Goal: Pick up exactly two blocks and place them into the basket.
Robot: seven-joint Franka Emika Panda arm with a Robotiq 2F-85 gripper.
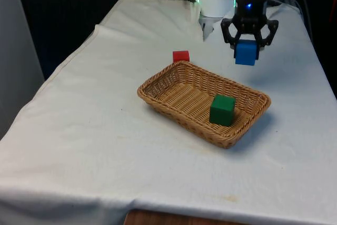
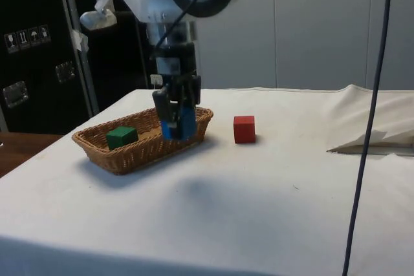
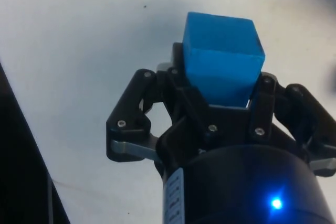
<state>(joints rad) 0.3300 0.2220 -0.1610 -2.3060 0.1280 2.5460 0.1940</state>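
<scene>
Beyond basket [image 1: 158,96] far rim: fingers [image 1: 229,34] clamp blue block [image 1: 246,53], airborne.

white tablecloth [image 1: 105,130], dark cabinets [image 2: 32,50]

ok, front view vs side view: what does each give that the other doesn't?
Front only: the blue block is held above bare cloth beyond the basket's far rim, not over it. Side only: dark cabinets and a hanging cable. Both: gripper shut on the blue block, lifted off the table; green block in the basket; red block on the cloth outside.
</scene>
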